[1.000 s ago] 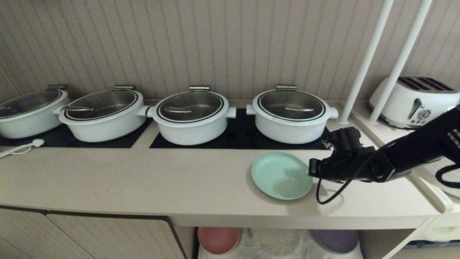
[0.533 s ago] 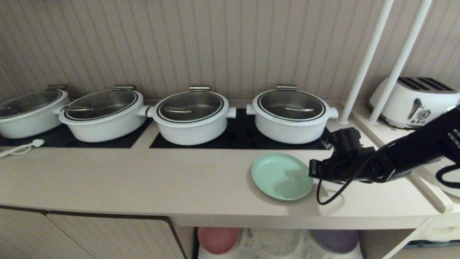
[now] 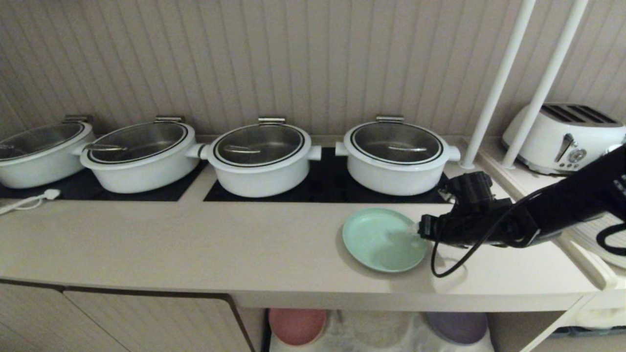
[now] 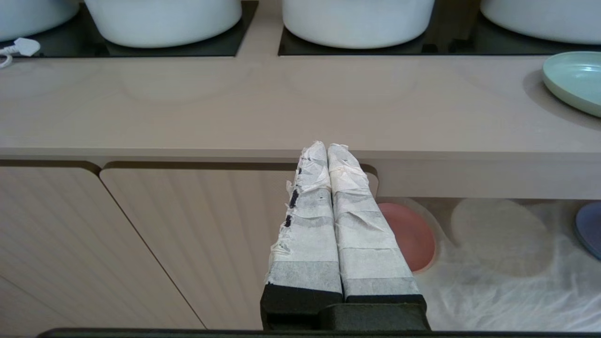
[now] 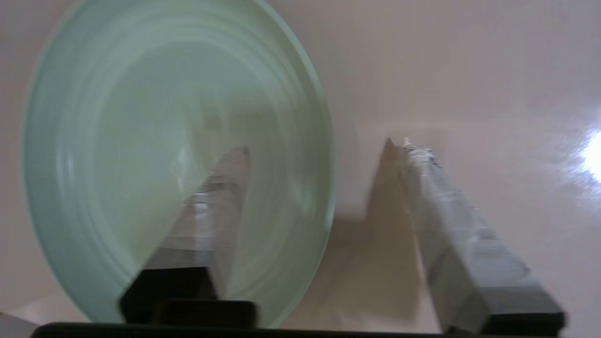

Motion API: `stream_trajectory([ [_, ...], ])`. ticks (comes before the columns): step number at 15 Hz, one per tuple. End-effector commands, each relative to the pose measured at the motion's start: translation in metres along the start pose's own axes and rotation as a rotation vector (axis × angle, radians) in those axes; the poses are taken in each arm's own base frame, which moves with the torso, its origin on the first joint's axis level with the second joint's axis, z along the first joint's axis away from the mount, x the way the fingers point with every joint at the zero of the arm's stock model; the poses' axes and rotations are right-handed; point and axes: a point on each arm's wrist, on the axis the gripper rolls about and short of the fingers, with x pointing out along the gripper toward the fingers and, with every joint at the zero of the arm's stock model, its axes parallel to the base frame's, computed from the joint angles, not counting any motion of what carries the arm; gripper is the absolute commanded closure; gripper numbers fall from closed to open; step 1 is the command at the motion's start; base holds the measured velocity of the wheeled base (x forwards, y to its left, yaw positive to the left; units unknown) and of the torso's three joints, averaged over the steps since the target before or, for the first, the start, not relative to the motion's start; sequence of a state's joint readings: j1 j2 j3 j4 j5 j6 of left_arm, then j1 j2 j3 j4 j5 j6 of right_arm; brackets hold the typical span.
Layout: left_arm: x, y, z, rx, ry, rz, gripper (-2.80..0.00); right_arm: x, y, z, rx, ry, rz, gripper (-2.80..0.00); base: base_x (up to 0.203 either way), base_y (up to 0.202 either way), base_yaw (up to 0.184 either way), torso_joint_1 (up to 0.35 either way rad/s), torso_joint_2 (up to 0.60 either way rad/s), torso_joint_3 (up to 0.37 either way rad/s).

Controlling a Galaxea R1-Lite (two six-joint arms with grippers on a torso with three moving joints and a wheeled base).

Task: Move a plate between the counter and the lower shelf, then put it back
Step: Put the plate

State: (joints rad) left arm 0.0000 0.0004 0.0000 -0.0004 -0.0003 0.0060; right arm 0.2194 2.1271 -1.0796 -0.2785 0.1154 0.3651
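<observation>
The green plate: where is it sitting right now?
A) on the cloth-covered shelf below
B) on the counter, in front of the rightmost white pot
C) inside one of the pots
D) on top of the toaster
B: the green plate lies flat on the counter, just in front of the rightmost white pot, with the right gripper open at its rim.

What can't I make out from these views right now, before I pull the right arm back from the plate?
- Right gripper contact with the plate: its fingers straddle the rim, but motion blur in the right wrist view hides any touch; in the head view the wrist blocks them.
- Lower shelf: head view's bottom edge cuts it off.
- Purple plate: cut by the left wrist view's edge.
- Pink plate: partly behind the parked left gripper.
</observation>
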Motion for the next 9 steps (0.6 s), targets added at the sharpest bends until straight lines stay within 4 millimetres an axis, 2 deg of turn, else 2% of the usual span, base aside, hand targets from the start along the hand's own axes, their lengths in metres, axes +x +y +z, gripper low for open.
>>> stream_trajectory([
  [1,0.000,0.000,0.000,0.000,0.000,0.000,0.00,-0.007,0.003,0.005,-0.001,-0.022,0.010,-2.80,0.000,0.000,0.000,0.000,0.00,0.000],
  [9,0.000,0.000,0.000,0.000,0.000,0.000,0.00,-0.027,0.008,0.010,-0.010,-0.066,0.017,-2.80,0.000,0.000,0.000,0.000,0.00,0.000],
])
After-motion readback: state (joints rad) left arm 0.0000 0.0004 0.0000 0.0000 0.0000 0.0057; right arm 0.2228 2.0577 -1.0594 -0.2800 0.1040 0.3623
